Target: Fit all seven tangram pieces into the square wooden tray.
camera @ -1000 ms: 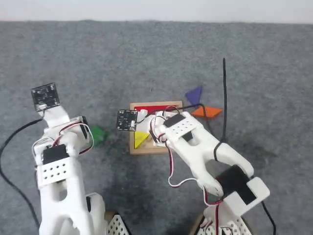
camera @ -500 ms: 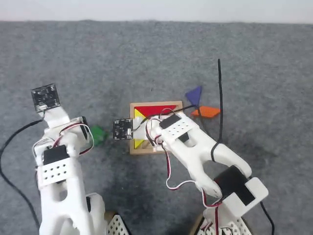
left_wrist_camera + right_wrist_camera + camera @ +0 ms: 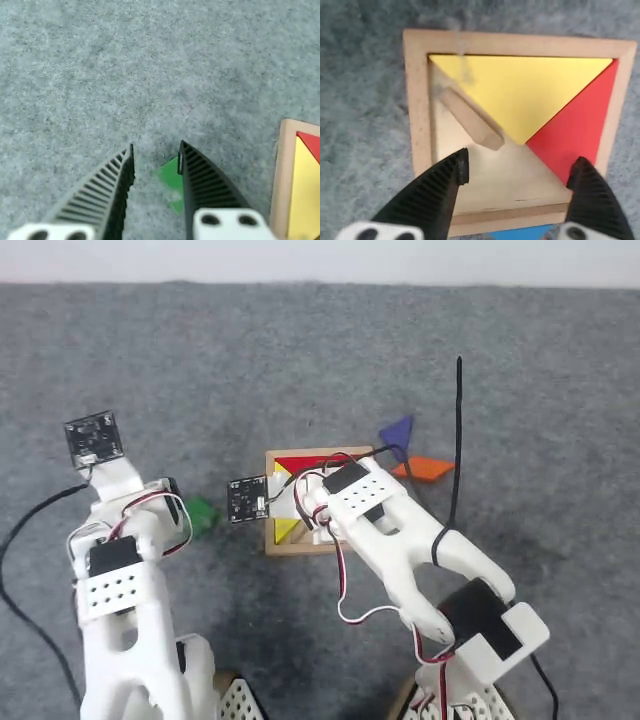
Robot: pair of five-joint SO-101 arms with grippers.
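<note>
right gripper (image 3: 520, 167) jaws apart, empty, over the tray (image 3: 415, 100); left gripper (image 3: 156, 146) jaws apart over the green piece (image 3: 170, 177).
looks under half done: 2 seated, yellow triangle (image 3: 520, 95) and red triangle (image 3: 580, 130); 1 bare-wood piece (image 3: 470, 120) askew in the tray. 4 outside: green at left of frame, blue piece, light-blue piece and orange piece (image 3: 425, 468) at right. seven pieces counted.

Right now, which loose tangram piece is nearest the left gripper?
The green piece, right by the left gripper; the blue piece, light-blue piece and orange piece lie on the tray's far side.
</note>
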